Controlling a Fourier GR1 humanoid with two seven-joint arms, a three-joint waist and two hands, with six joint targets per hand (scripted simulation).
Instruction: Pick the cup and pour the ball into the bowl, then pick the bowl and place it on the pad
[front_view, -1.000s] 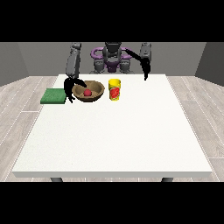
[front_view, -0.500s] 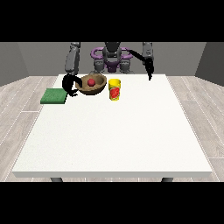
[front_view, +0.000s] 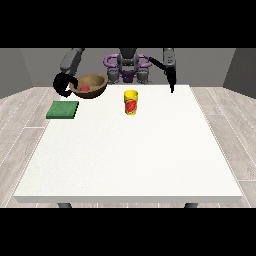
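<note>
In the front view, the white table (front_view: 130, 150) fills the middle of the frame, with the robot (front_view: 128, 62) small at the top centre behind its far edge. At the upper left, the hand at the view's left (front_view: 64, 84) is curled round the left rim of the brown bowl (front_view: 92, 85) and holds it raised, clear of the tabletop and tilted a little. The red ball (front_view: 85, 88) lies inside the bowl, low against its left side, so the pour is already done. Below the hand and bowl, at the left of the frame, the green pad (front_view: 63, 109) lies flat on the table close to its left edge; the bowl hangs above and to the right of the pad, not yet over it, and nothing stands between the 2. The yellow cup (front_view: 131, 103) with a red mark on its side stands upright on the table at the upper centre, to the right of the bowl and well apart from the pad, touched by neither hand. At the upper right, the hand at the view's right (front_view: 172, 85) hangs from its arm above the table's far edge, pointing downward with its fingers straight and together, holding nothing and well clear of the cup. Grey plank floor (front_view: 225, 130) shows on both sides of the table.
</note>
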